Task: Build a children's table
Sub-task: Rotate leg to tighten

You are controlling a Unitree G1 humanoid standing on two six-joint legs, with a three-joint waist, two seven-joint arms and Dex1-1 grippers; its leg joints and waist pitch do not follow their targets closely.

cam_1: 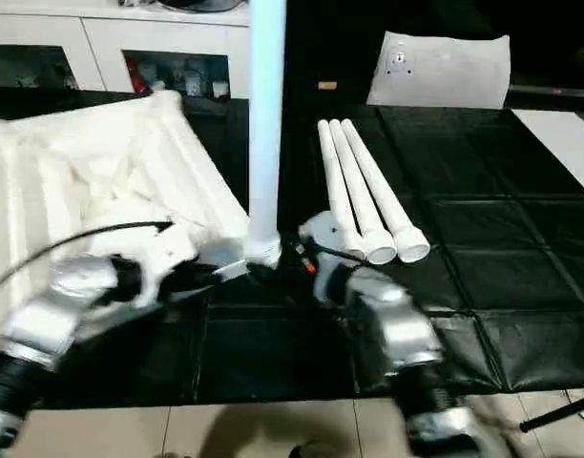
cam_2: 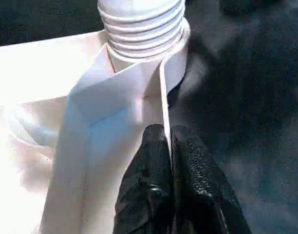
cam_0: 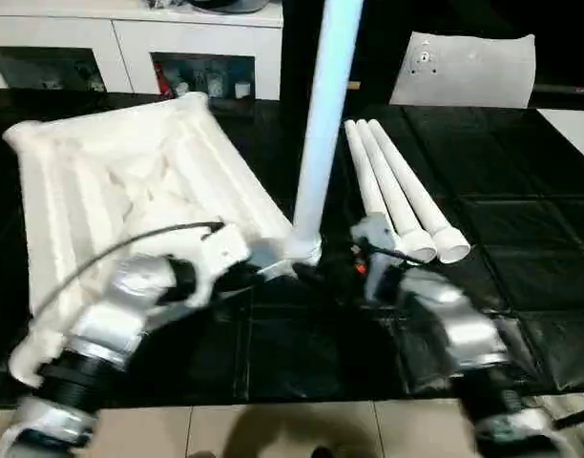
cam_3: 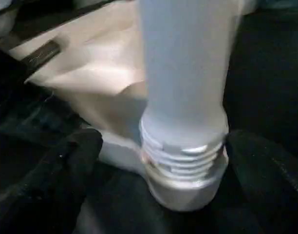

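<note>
My left gripper (cam_2: 169,161) is pinched shut on the thin rim wall of the white plastic square tabletop (cam_0: 130,181), which lies ribbed underside up on the black tiled table (cam_0: 521,239), tilted somewhat. The grip sits just short of the round corner socket (cam_2: 176,63).

A long white tapered tubular leg (cam_0: 323,134) stands upright in that socket, long axis vertical, threaded end (cam_3: 183,156) down. Several thread turns are exposed above the socket lip, so I judge it not fully screwed home.

My right gripper (cam_3: 183,170) is spread wide, one black finger (cam_3: 66,165) on each side of the threaded base, neither touching it. The leg lies directly ahead between the fingers; this gripper is the nearer one for turning it.

Judgement: the next move turns on closing squarely around the vertical shaft, just above the thread, while my left gripper holds the rim against rotation.

Three spare white tubular legs (cam_0: 397,196) lie side by side on the table just beyond my right gripper, long axes running away from me, flared ends towards me.
</note>
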